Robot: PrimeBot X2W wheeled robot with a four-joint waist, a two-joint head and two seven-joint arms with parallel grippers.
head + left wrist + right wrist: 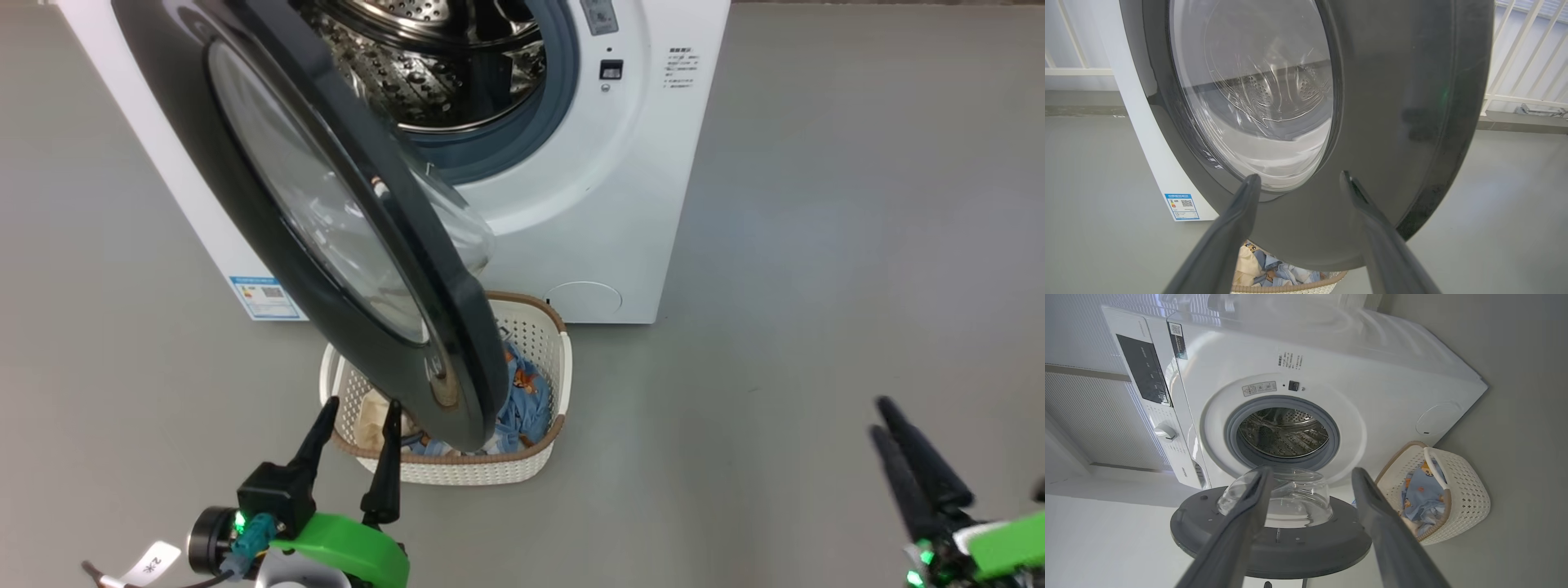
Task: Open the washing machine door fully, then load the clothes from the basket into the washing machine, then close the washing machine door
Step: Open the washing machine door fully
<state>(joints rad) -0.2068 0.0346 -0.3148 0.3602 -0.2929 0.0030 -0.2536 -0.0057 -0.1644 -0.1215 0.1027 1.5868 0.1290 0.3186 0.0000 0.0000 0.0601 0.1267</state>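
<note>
The washing machine (620, 204) stands at the top of the head view with its steel drum (1284, 430) exposed. The washing machine door (469, 327), a black ring around a clear glass bowl, stands swung out over the basket (543, 335). In the basket lie the clothes (522, 400), blue bear-print fabric and a cream piece (369, 420). My left gripper (362, 406) is open just in front of the door's outer face (1392, 122), holding nothing. Far to the right over the floor, my right gripper (880, 416) is open and empty; its fingers (1372, 510) point at the door's inner side (1269, 543) and the basket (1457, 498).
Grey floor (816, 245) spreads to the right of the machine and basket. A blue energy sticker (263, 296) and a round cap (583, 300) mark the machine's lower front. White railing (1527, 61) runs behind the machine. The control panel (1143, 371) carries a dial.
</note>
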